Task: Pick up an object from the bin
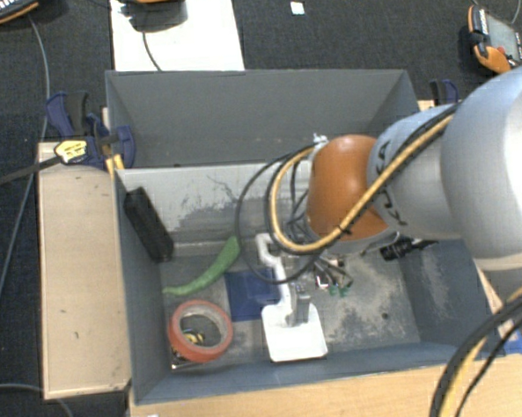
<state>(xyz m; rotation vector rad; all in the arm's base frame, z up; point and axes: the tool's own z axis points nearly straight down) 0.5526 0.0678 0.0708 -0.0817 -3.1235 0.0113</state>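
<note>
Overhead, the grey arm (471,181) reached in from the right across the bin (255,115), wrist bent down. The claw (299,314) pointed at a white flat block (296,342) by the near wall; whether it was apart or together could not be told. To the left lay a blue sheet (247,297), a red tape roll (200,330) and a green pod (208,272).

Light falls evenly from overhead; the arm's pale casing (496,162) gleams at three o'clock, and the bin (255,115) beneath lies softly shadowed.
</note>
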